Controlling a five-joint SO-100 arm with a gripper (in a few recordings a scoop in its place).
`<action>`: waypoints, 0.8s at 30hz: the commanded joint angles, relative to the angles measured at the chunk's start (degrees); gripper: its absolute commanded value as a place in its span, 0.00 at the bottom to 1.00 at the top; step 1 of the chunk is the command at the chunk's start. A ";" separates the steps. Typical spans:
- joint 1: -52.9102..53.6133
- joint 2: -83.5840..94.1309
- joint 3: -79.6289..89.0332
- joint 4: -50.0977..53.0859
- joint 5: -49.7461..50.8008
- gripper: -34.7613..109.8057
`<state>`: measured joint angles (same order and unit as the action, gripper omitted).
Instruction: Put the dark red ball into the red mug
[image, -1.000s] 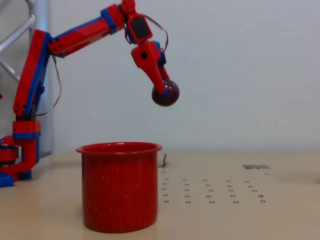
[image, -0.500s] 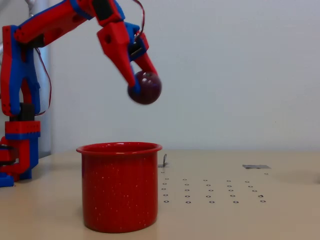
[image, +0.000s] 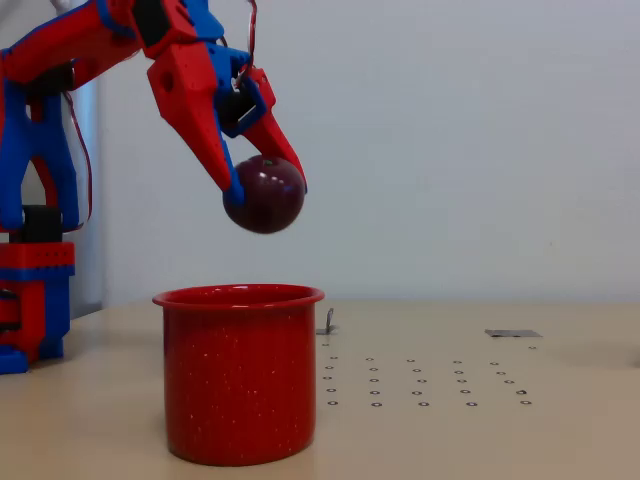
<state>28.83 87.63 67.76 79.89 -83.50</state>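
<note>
The dark red ball (image: 265, 195) hangs in the air, held between the red-and-blue gripper's (image: 264, 186) two fingers, which point down and to the right. The gripper is shut on the ball. Directly below stands the red mug (image: 240, 375), a speckled red cylinder upright on the table, its rim a short gap under the ball. The ball sits above the mug's opening, slightly right of its centre.
The arm's base (image: 35, 300) stands at the left edge behind the mug. The beige table (image: 480, 440) carries a grid of small marks (image: 420, 385) to the right of the mug and a flat grey plate (image: 512, 333) further back.
The gripper has swung left and toward the camera with the ball, from right of the mug's rim to above its opening. The mug has not moved.
</note>
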 joint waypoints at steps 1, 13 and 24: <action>2.72 6.42 0.35 -4.66 -2.02 0.42; 9.76 5.71 6.59 -15.03 -8.09 0.42; 13.10 4.39 16.17 -28.48 -11.07 0.46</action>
<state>41.48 87.63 85.17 54.76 -94.48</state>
